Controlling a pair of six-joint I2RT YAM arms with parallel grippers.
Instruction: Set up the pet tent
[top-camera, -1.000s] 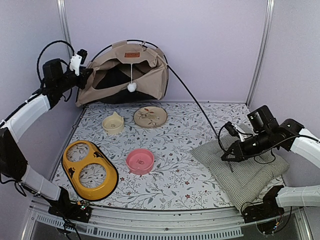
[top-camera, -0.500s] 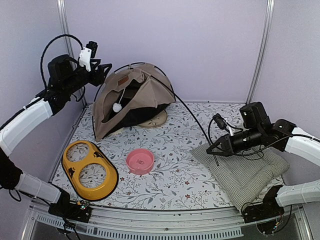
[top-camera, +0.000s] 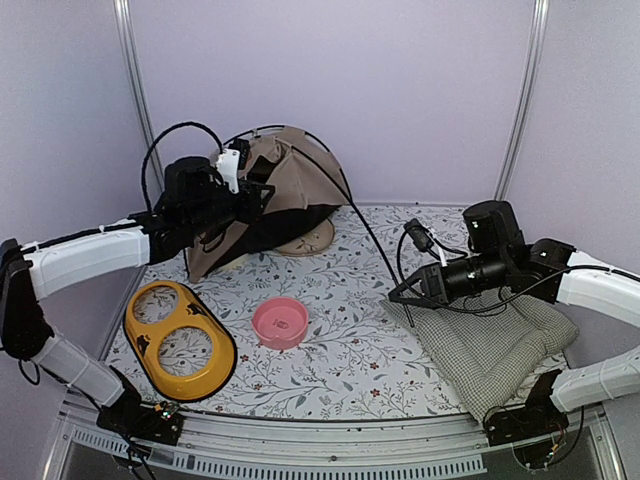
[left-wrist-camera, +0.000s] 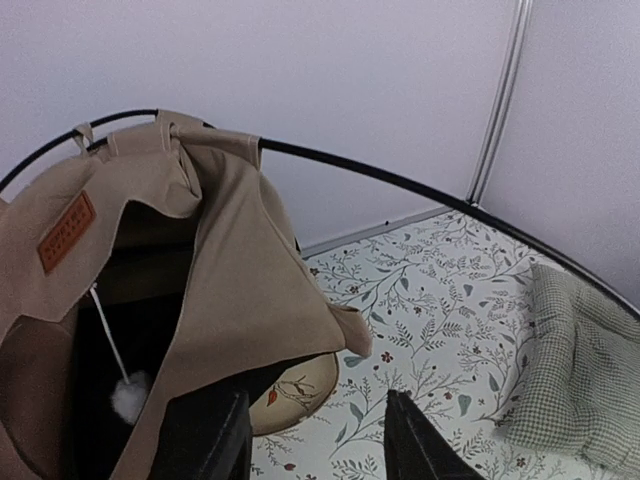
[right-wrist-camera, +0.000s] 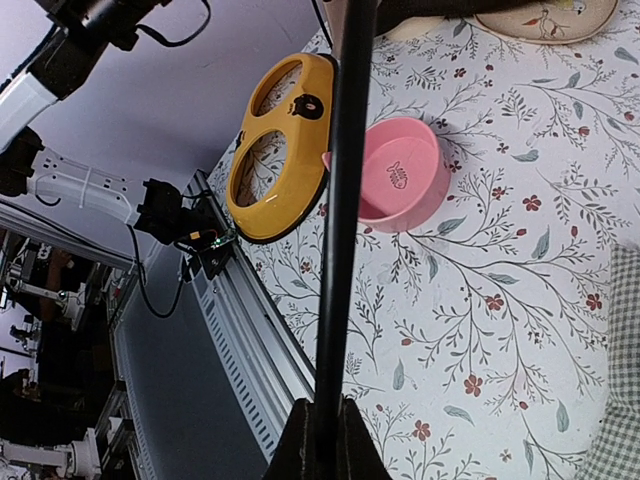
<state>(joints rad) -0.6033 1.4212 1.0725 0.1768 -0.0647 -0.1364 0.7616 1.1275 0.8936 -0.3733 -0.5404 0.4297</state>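
Top view: pet tent (top-camera: 290, 190) slumped at the back left of the table (top-camera: 350, 350); right gripper (top-camera: 402, 293) well apart, over the green-checked cushion (top-camera: 500, 345). Left wrist: left gripper (left-wrist-camera: 312, 440) parted, empty, just beside the beige fabric. Right wrist: fingers clenched on the black pole (right-wrist-camera: 343, 150). I would hold that pinch and bow the pole slowly.

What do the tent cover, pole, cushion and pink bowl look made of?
The tent cover is beige matte fabric, draping in soft folds. The pole is a thin black rod, likely fibreglass or plastic, as it bows in an arc. The cushion is quilted green-checked cloth, puffy. The pink bowl is smooth, evenly pink: plastic or glazed ceramic, cannot tell which.
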